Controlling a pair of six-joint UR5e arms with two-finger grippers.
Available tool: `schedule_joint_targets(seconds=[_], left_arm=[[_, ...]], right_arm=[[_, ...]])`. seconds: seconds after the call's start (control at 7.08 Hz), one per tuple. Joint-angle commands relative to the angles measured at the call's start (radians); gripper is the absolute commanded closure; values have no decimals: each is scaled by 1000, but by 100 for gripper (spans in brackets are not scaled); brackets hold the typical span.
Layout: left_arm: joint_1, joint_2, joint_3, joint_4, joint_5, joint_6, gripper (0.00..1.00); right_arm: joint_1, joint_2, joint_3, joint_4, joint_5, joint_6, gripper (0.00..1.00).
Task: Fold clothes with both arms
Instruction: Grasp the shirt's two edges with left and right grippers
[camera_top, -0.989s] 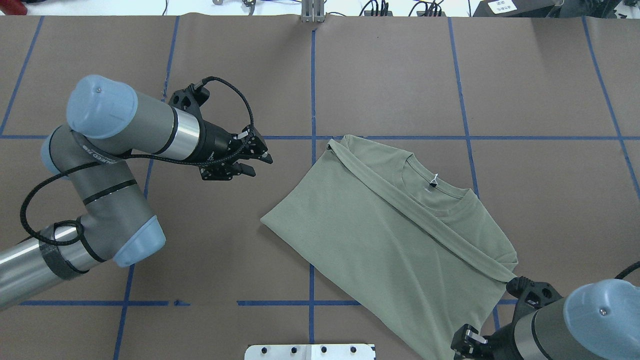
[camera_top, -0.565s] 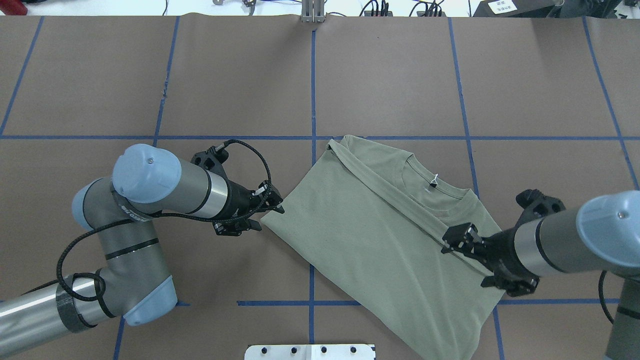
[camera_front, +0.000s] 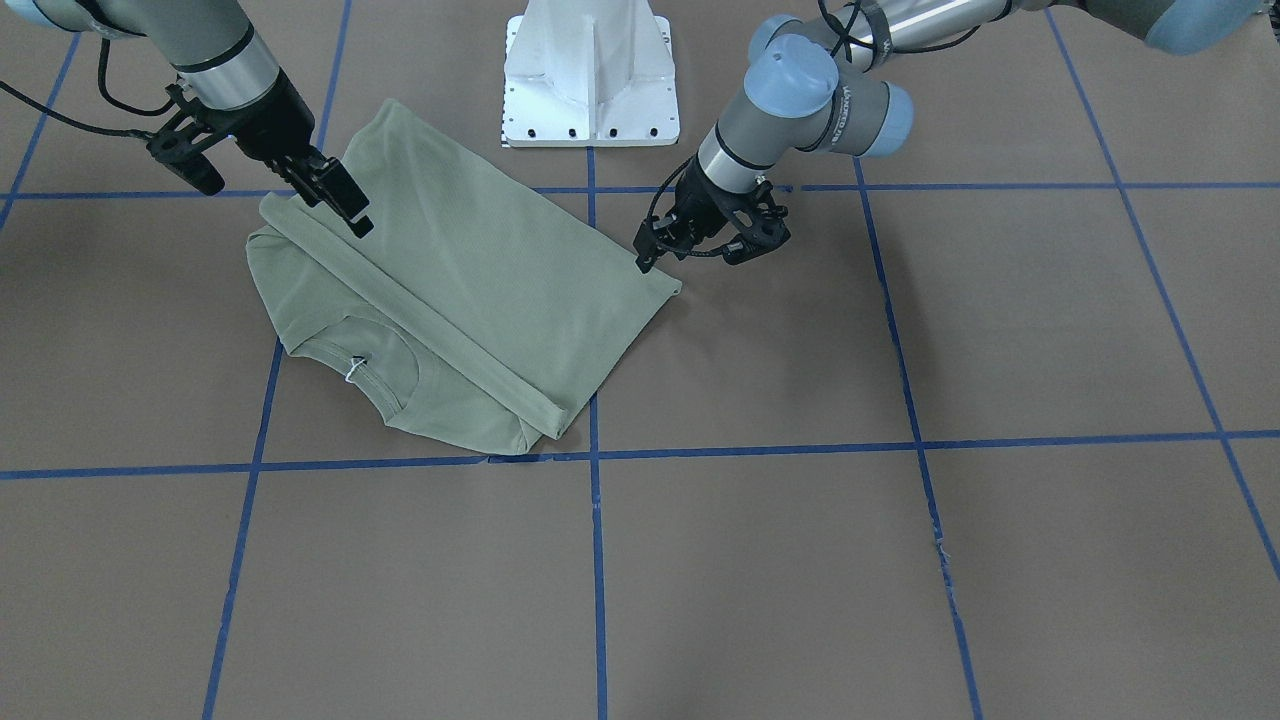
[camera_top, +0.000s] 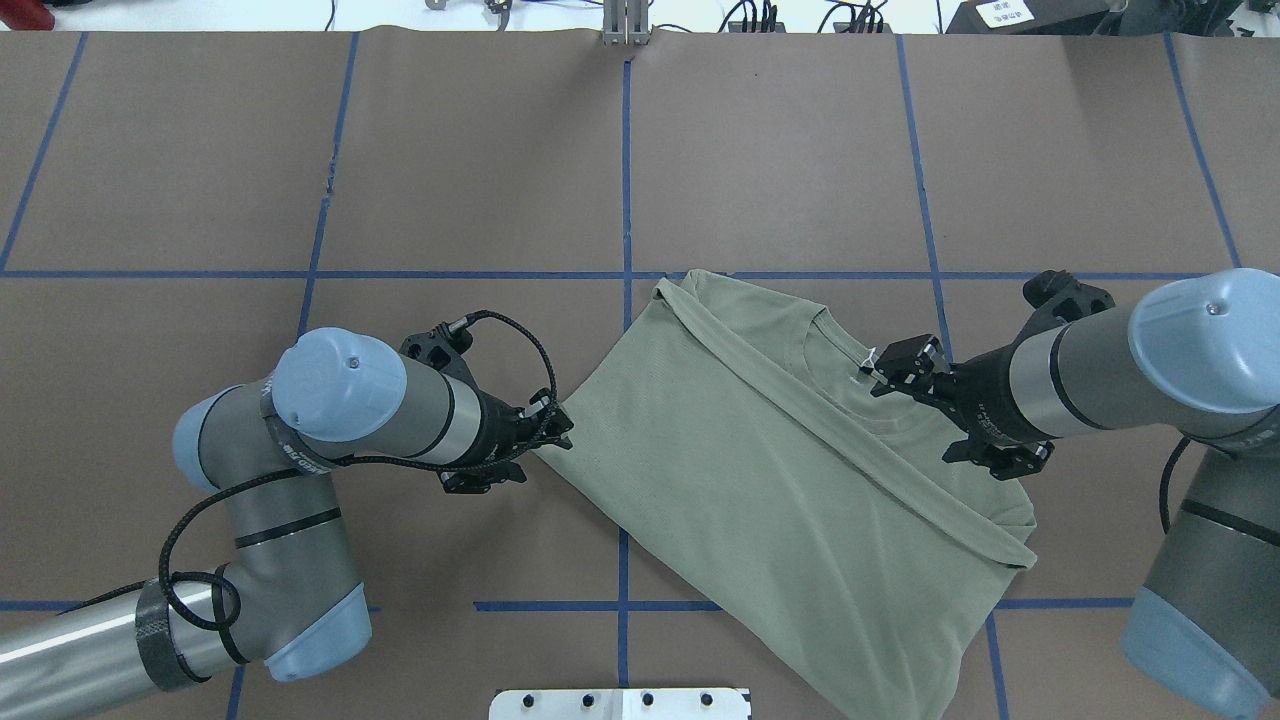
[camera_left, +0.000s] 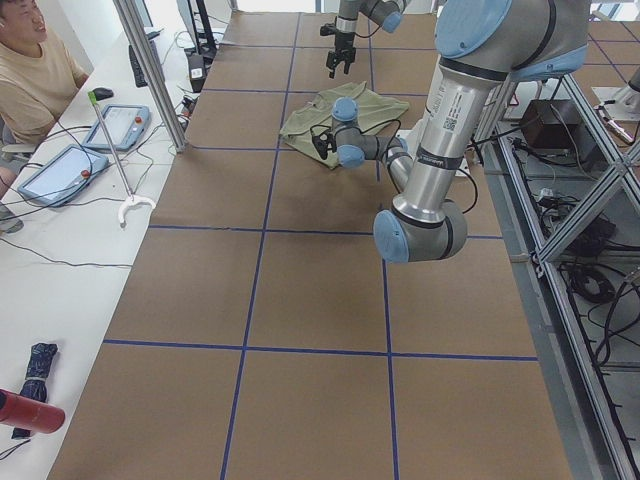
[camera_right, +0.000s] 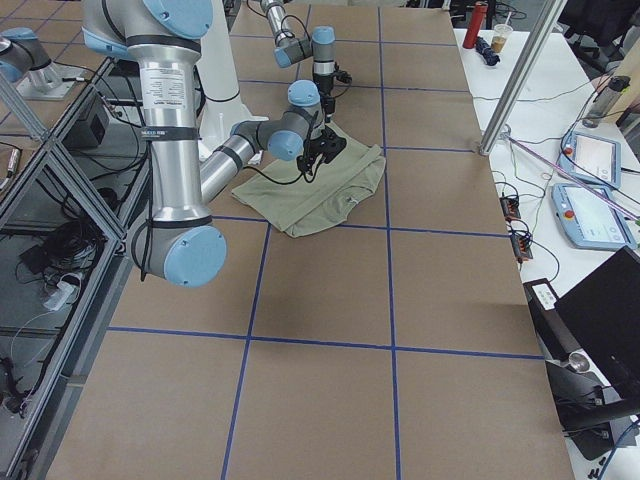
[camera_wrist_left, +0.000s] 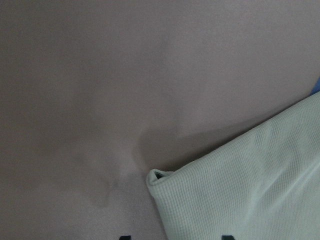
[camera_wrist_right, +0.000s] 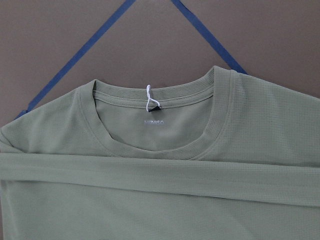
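Observation:
The sage-green shirt (camera_top: 760, 490) lies flat on the brown table, front up, with one long sleeve (camera_top: 880, 470) folded diagonally across the chest below the collar (camera_wrist_right: 160, 130). My left gripper (camera_top: 556, 436) is low at the shirt's left corner (camera_wrist_left: 165, 182). It is open, and its two dark fingertips (camera_wrist_left: 125, 237) stand either side of that corner. My right gripper (camera_top: 888, 384) hangs open above the collar's right side near the white tag (camera_wrist_right: 149, 97), holding nothing. In the front-facing view the left gripper (camera_front: 655, 258) sits beside the corner and the right gripper (camera_front: 352, 208) is over the shoulder.
Blue tape lines (camera_top: 624, 160) grid the brown table cover. The white robot base (camera_front: 590, 80) stands just behind the shirt's hem. A person (camera_left: 30, 70) sits beside the table's left end with control tablets (camera_left: 115, 125). A red bottle (camera_left: 25, 410) lies off the table.
My left arm dropped from close by to the shirt's left corner. My right arm swung from the sleeve end at the near edge up to the collar. The shirt stayed put.

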Motion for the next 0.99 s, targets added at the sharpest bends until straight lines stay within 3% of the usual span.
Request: schedule_joint_targets(seconds=[0.0,0.14,0.28,0.42,0.57,0.85], left_arm=[[1,-4,24,1,19,6,33],[1,-6,31,0,21,7,36],[1,-7,36,0,24,6,46],[1,-12,44,0,50,6,78],[-7,-13,44,-2,53,9,100],[-68,-15,44,1,88,124,100]], right_arm=[[-1,3,-5,0,0,-2,0],[-3,1,-6,0,0,-2,0],[-4,1,-6,0,0,-2,0],[-6,1,-5,0,-2,-2,0],[-3,0,-3,0,-2,-2,0],[0,3,4,1,-2,-2,0]])
